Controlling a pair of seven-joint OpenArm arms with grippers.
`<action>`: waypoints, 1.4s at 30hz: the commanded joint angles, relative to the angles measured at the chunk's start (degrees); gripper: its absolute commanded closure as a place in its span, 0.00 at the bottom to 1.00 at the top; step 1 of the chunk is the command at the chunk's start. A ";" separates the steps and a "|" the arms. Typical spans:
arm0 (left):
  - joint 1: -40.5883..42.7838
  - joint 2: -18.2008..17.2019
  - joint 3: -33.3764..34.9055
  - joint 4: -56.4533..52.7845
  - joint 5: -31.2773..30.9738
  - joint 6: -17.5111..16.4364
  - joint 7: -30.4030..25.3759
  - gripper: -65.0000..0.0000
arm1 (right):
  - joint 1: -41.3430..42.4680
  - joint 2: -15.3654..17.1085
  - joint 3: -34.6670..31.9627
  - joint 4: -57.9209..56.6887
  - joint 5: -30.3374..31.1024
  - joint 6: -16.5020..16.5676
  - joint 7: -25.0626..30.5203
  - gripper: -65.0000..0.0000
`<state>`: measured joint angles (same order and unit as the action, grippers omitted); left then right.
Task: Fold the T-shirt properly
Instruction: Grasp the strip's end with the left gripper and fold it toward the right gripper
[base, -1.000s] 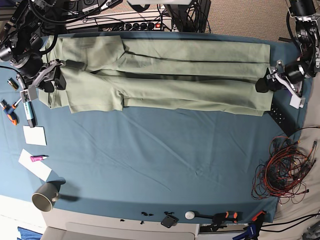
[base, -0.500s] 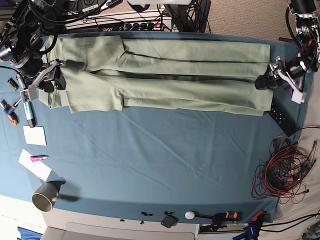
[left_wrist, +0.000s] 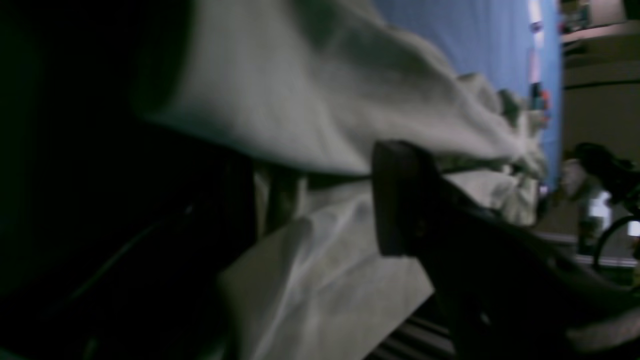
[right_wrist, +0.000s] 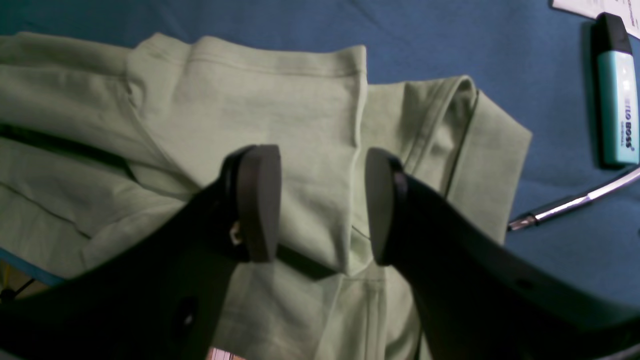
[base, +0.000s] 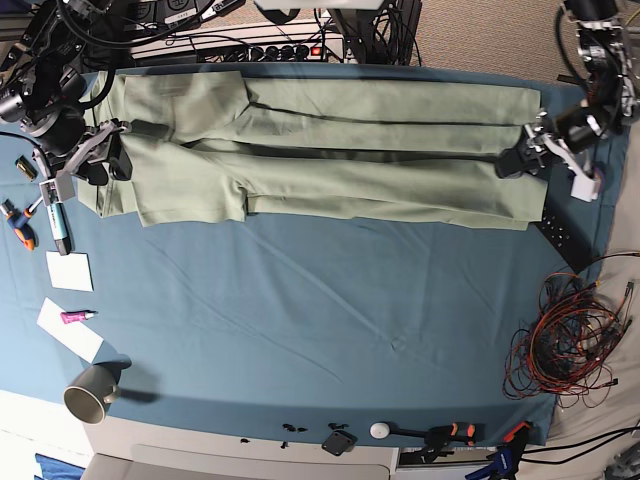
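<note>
Right tool (right_wrist: 320, 202): your jaws stand apart, astride a folded sleeve edge of the T-shirt (base: 320, 150); contact with the cloth cannot be told.
Left tool (base: 522, 160): at the shirt's opposite, hem end; your wrist view is dark and blurred, one finger (left_wrist: 400, 197) lies against the cloth, the jaws look parted, no grip is shown.
T-shirt: folded into a long band on the counter (base: 300, 320), long axis running across the base view, along the far edge; sleeves towards your right arm.
Writing: a highlighter (right_wrist: 616, 100) beside the sleeve reads "BOSS".
</note>
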<state>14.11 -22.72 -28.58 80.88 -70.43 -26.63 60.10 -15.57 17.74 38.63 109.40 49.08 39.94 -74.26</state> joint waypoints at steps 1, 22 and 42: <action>0.46 -0.09 0.33 -0.15 3.78 1.09 3.48 0.45 | 0.35 0.83 0.48 0.74 0.76 0.06 1.62 0.58; 0.11 -0.76 0.33 2.03 -11.85 -13.37 8.22 1.00 | 0.35 0.83 0.48 0.74 0.79 0.06 1.88 0.58; -7.87 14.58 34.27 17.86 0.81 -13.37 5.40 1.00 | 0.33 0.83 0.48 0.74 -0.96 0.06 2.29 0.57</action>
<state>6.74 -8.21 5.87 97.73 -67.81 -39.59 66.78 -15.57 17.74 38.63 109.40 47.46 39.94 -73.45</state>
